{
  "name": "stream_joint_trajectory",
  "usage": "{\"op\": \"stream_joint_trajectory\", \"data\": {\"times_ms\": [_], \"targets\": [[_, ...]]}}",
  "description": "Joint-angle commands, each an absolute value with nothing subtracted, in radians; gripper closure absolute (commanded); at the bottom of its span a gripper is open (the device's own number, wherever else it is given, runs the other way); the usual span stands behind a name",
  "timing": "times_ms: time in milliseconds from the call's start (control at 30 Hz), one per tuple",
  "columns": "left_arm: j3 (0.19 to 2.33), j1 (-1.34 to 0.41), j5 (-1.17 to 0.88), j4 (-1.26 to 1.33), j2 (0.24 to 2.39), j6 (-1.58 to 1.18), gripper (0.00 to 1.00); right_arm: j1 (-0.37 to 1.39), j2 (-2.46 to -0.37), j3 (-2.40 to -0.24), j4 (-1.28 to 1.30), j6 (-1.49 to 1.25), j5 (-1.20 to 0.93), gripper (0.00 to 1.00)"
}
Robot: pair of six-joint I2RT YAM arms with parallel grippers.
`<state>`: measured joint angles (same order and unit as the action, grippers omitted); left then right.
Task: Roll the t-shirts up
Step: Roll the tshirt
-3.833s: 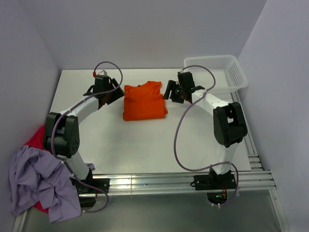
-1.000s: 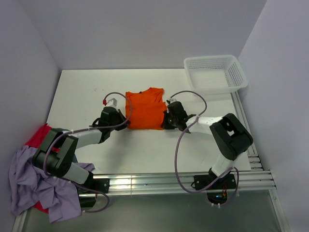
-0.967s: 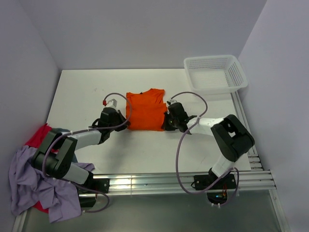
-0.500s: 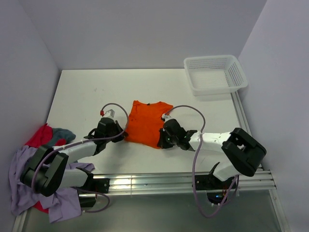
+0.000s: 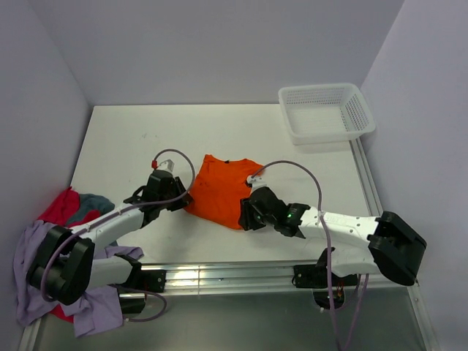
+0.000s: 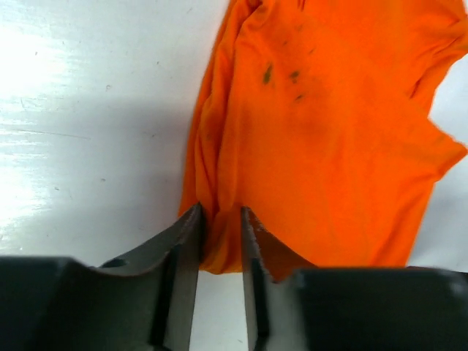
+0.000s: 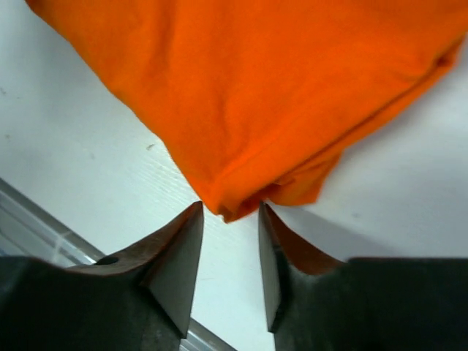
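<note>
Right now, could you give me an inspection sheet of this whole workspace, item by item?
Surface: white table, no spills seen.
Job's things: orange t-shirt lying fairly flat towards the front, small dark spots on it; lavender shirt, red shirt and grey-blue shirt heaped at the near left corner.
Clutter: white basket at the far right corner, nothing seen inside.
Grippers: left gripper, jaws narrowly apart around the orange t-shirt's near left corner, grip unclear; right gripper, jaws open, near right corner at their tips.
Cables: purple cable loops off each arm.
Surroundings: plain walls; metal rails along the front.
</note>
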<state>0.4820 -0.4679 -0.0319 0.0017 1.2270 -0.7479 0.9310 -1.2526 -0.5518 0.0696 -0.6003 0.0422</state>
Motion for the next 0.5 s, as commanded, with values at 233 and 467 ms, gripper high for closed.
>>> {"op": "stream_joint_trajectory", "data": {"times_ms": [233, 467], "targets": [[0.557, -0.45, -0.025, -0.213, 1.135, -0.804, 0.4, 0.939, -1.158, -0.655, 0.195, -0.387, 0.143, 0.49], [0.433, -0.434, -0.078, -0.115, 1.118, -0.929, 0.39, 0.939, -1.204, -0.703, 0.169, -0.302, 0.083, 0.44]]}}
